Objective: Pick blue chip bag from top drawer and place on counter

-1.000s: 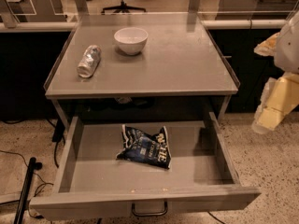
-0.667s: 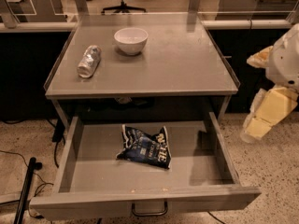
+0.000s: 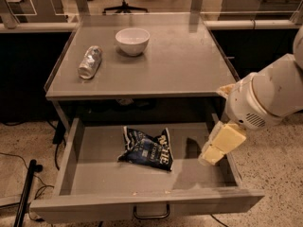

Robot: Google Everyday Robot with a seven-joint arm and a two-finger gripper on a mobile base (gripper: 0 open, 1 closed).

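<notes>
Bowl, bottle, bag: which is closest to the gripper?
The blue chip bag, lying in the open top drawer. The gripper hangs over that drawer's right side; the white bowl and crushed bottle sit up on the counter.

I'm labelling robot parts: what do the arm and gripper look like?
The arm is a fat, rounded white shell with a small patch of vent holes. The gripper, over the right side of the top drawer, is blocky and cream-yellow. No cables show.

Office-style lab, swivel chair (image 3: 124,4), speckled floor (image 3: 279,174), claw (image 3: 211,154) over right of top drawer (image 3: 94,205)
</notes>
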